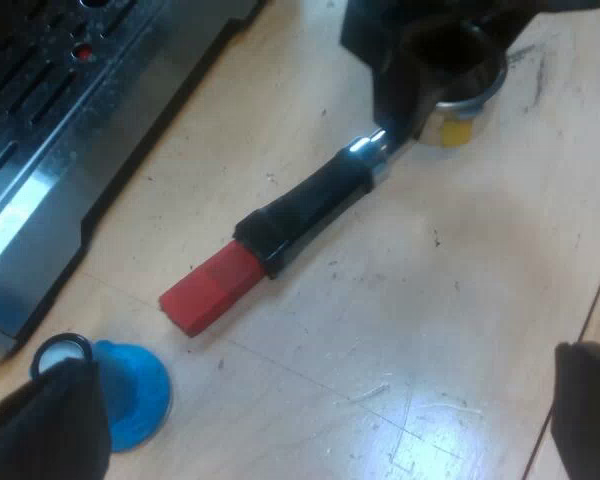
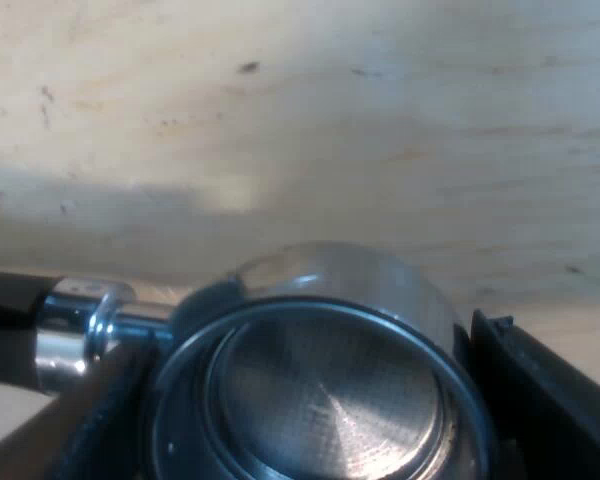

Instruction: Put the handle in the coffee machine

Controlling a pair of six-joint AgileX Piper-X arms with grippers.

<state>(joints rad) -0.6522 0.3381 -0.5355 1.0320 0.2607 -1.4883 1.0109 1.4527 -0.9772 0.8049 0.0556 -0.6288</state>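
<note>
The metal holder (image 1: 310,205) lies on the wooden table, its black handle ending in a red tip (image 1: 208,292). My right gripper (image 2: 315,400) is shut on the holder's round basket (image 2: 330,400), with one black finger (image 2: 545,395) pressed against each side of the rim. Seen from the left wrist, the right gripper (image 1: 420,60) covers the basket end of the holder. My left gripper (image 1: 320,400) hovers open above the table near the red tip, its fingers wide apart with nothing between them.
A blue tamper (image 1: 130,395) stands on the table close to one left finger and near the red tip. The espresso machine's drip tray (image 1: 50,130) with its metal edge lies beyond the tamper. Bare wooden table (image 2: 310,110) surrounds the holder.
</note>
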